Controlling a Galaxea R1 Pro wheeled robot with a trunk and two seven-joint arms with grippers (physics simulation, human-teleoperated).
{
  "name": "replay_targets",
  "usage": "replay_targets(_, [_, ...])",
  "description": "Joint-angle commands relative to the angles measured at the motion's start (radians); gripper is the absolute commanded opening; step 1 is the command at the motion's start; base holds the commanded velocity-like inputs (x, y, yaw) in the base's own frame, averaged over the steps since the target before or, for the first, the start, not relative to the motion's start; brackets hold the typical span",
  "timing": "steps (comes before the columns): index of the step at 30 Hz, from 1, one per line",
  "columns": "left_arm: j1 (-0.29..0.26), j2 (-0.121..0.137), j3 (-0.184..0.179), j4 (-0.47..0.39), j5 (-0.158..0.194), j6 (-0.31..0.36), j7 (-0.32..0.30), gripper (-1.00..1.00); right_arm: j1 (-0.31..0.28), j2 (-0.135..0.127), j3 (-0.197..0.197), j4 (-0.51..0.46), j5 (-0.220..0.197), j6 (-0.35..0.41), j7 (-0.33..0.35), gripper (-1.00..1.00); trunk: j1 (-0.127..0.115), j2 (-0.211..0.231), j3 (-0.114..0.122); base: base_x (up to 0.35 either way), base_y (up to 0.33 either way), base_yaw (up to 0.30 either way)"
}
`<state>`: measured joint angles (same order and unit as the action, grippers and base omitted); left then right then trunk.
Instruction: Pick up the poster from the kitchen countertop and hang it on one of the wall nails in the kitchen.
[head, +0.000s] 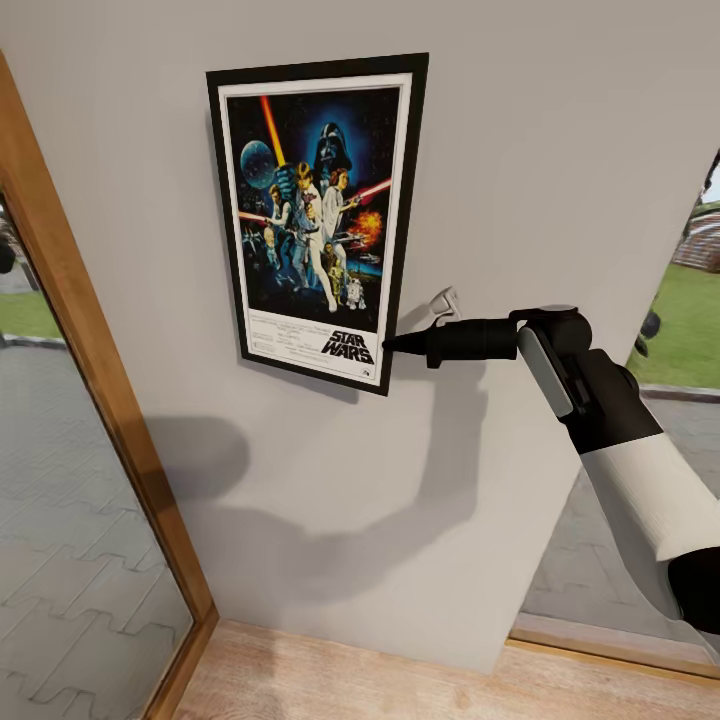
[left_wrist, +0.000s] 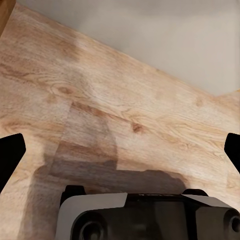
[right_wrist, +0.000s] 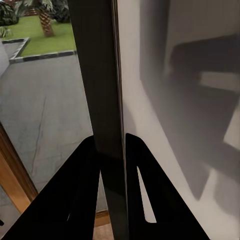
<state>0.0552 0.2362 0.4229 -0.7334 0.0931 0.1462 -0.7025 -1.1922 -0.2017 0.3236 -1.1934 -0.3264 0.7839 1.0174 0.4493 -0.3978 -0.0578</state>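
The black-framed Star Wars poster (head: 315, 215) stands upright, in front of the grey wall (head: 540, 150). My right gripper (head: 392, 345) is shut on the poster's lower right corner, coming in from the right. In the right wrist view the frame's dark edge (right_wrist: 97, 75) runs between the two black fingers (right_wrist: 80, 190) of that gripper (right_wrist: 111, 150). My left gripper (left_wrist: 120, 152) hangs open over the plank floor (left_wrist: 130, 115), with nothing between its fingertips (left_wrist: 10, 155). A wall nail shows just right of the poster, and the kitchen countertop is out of view.
A tall light-wood window frame (head: 90, 340) borders the wall on the left, with paving and lawn outside. Another glazed opening (head: 680, 330) lies to the right of the wall. Light-wood floor (head: 350, 680) runs along the wall's foot.
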Motion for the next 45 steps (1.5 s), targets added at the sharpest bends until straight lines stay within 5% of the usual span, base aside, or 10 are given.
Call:
replay_targets(1, [0.000,0.000,0.000,-0.001,0.010,0.010,-0.003,1.00,-0.001,-0.001,0.002,0.000,-0.006,0.006,0.000,-1.00,0.001,-0.002,-0.002,0.000,0.000,0.000])
replay_targets(45, [0.001,-0.005,0.002,-0.007,0.009,0.010,-0.002,1.00,0.006,-0.001,-0.003,0.001,-0.011,-0.016,0.000,-1.00,0.001,-0.002,-0.002,0.026,0.000,0.000])
